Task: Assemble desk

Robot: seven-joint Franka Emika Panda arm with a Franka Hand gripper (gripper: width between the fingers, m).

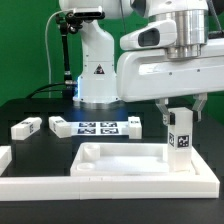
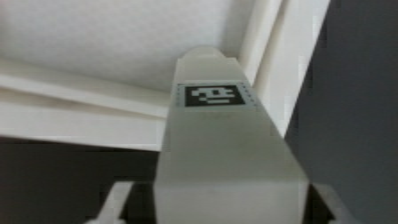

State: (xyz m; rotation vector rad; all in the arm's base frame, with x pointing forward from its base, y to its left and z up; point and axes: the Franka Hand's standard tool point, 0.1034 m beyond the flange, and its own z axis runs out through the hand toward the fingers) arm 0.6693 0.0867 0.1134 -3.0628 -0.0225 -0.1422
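Note:
The white desk top lies flat near the front of the black table, raised rim up. My gripper is shut on a white square leg with a black-and-white tag, held upright over the top's corner at the exterior view's right. I cannot tell whether the leg's lower end touches the top. In the wrist view the leg runs out from between my fingers, tagged end toward the top's rim. Other loose legs lie behind the top.
The marker board lies flat behind the desk top, in front of the robot base. White L-shaped border bars run along the front edge and the exterior view's left side.

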